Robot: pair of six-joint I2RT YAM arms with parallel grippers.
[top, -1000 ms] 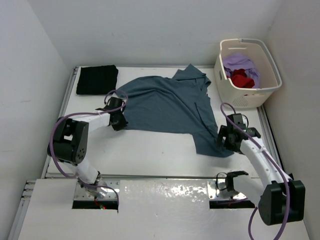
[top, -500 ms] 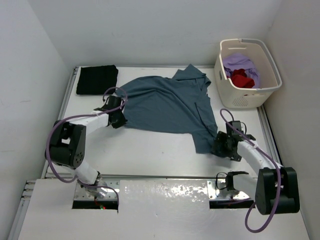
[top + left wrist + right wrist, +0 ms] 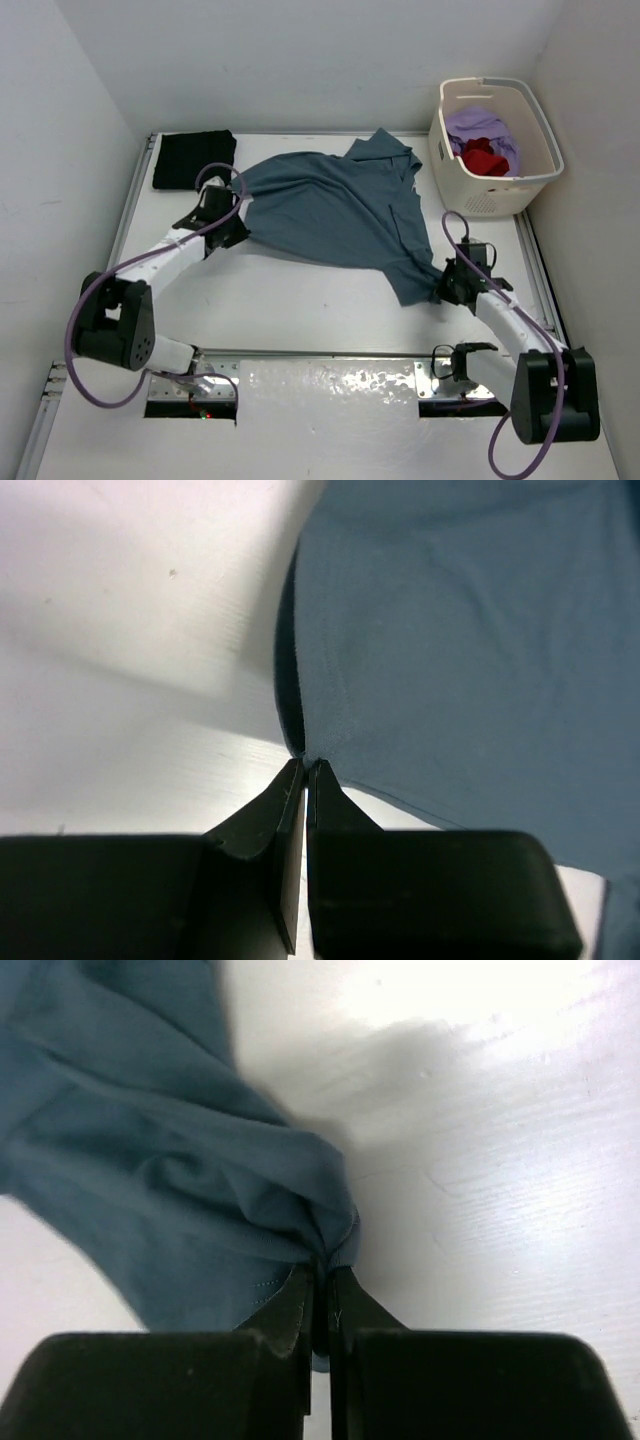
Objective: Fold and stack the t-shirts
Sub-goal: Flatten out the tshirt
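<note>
We see a lab robot cell: a white table (image 3: 300, 300) closed in by bare white wall panels (image 3: 300, 60), with the left arm (image 3: 165, 252) and the right arm (image 3: 510, 322) bolted at its near edge.

A teal-blue shirt (image 3: 340, 215) is soft, matt knit cloth with fine stitching along its hem. It creases on a white table (image 3: 300, 300) whose hard, smooth top has a faint brushed sheen. A black shirt (image 3: 193, 158) is matt cloth too. The cream basket (image 3: 497, 195) is smooth moulded plastic, slightly glossy, with small holes in its wall. Inside it, a purple shirt (image 3: 482, 125) and a red shirt (image 3: 484, 160) are dull, soft cloth. The left gripper (image 3: 305, 767) and right gripper (image 3: 322, 1272) have smooth, matt black fingers, seemingly plastic. A strip (image 3: 330, 385) along the near edge is glossy and mirror-like. The purple cables (image 3: 219, 167) look smooth and rubbery.
</note>
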